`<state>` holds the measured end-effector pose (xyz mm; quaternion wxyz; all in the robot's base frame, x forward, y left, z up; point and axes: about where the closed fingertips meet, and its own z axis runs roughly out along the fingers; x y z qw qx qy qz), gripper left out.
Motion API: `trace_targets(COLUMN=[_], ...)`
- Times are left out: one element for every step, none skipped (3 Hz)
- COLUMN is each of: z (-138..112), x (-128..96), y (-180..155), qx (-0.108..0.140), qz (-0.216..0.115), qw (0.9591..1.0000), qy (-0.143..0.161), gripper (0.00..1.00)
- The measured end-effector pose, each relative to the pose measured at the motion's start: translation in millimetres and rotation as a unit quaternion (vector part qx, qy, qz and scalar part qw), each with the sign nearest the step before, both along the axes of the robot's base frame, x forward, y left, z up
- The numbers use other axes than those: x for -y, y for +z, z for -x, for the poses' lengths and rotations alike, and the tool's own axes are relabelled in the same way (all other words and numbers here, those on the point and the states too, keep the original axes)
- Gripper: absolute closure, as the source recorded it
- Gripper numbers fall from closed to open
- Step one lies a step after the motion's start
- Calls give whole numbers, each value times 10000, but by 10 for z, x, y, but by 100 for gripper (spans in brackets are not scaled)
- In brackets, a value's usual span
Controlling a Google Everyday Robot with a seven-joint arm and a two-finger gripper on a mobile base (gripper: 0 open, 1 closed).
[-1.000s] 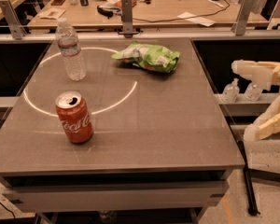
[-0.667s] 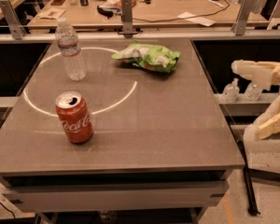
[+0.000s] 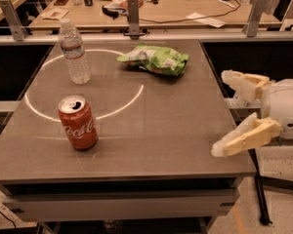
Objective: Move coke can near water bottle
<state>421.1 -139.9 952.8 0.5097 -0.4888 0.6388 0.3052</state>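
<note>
The red coke can (image 3: 78, 123) stands upright on the grey table (image 3: 156, 126), front left. The water bottle (image 3: 73, 51), clear with a white cap, stands upright at the back left, well behind the can. My gripper (image 3: 225, 112) is at the right edge of the table, off to the can's right and far from it. Its two cream fingers (image 3: 243, 137) are spread wide apart and hold nothing.
A green chip bag (image 3: 155, 59) lies at the back middle of the table. A white ring of light marks the table's left half. A rail with metal posts (image 3: 133, 15) runs along the back, with a cluttered desk behind it.
The view has not shifted. The can, bottle and bag keep their places on the table. The gripper has moved in over the right edge.
</note>
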Motion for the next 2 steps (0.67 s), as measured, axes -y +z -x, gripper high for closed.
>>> trace_targets(z=[-81, -191], x=[-269, -458], y=[-149, -284], qx=[116, 46], qz=[131, 12], qw=[9997, 9982], qy=[-185, -590], gripper=[0, 0])
